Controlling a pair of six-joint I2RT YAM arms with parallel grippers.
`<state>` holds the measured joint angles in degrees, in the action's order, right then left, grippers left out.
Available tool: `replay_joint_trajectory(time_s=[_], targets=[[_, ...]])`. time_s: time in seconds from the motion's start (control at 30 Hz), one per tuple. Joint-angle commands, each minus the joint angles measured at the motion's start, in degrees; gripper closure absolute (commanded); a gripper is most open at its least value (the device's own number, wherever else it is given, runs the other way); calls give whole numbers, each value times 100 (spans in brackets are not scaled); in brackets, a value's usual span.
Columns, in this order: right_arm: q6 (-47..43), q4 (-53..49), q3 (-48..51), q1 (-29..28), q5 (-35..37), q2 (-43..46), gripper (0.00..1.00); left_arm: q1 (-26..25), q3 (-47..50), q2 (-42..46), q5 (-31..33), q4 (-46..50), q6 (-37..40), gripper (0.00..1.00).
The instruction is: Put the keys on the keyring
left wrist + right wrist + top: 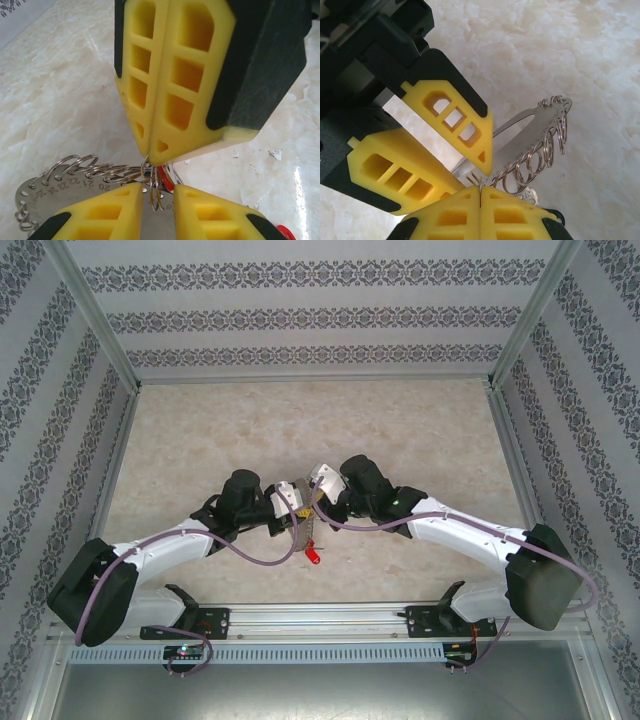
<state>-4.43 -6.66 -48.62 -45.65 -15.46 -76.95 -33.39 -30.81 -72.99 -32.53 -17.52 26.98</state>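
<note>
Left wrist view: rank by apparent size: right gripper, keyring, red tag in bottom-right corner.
1. right gripper, largest, though nearness to the camera inflates it.
2. keyring, partly hidden.
3. red tag, cut by the frame edge.

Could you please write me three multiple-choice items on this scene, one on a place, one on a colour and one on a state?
1. Where is the keyring?
A) far from both arms
B) between the two grippers
C) next to one arm's base

2. What colour is the tag beside the grippers?
A) blue
B) red
C) green

3. How is the right gripper?
A) wide open
B) shut
C) half open

Answers:
1 B: the keyring sits where the left gripper and the right gripper meet.
2 B: the top view shows the tag bright red.
3 B: its yellow fingers press together with no gap.
</note>
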Motion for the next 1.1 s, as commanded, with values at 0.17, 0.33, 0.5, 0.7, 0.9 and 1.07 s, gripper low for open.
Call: replay_joint_trajectory(time_s=[0.17,0.33,0.5,0.7,0.9,1.07], targets=[[-63,85,-165,-83,-105,110,100,-89,-243,-92,-15,231,220,80],[-76,81,-159,-87,-77,107,100,-90,-274,-98,23,274,237,88],[-77,68,-84,-76,70,158,100,-89,-248,-19,44,343,242,98],[7,9,51,49,286,231,100,-90,-176,72,100,280,202,100],[39,-33,146,109,320,259,100,-89,-201,39,48,311,202,96],[69,99,157,99,124,312,100,-89,-214,22,62,320,202,99]])
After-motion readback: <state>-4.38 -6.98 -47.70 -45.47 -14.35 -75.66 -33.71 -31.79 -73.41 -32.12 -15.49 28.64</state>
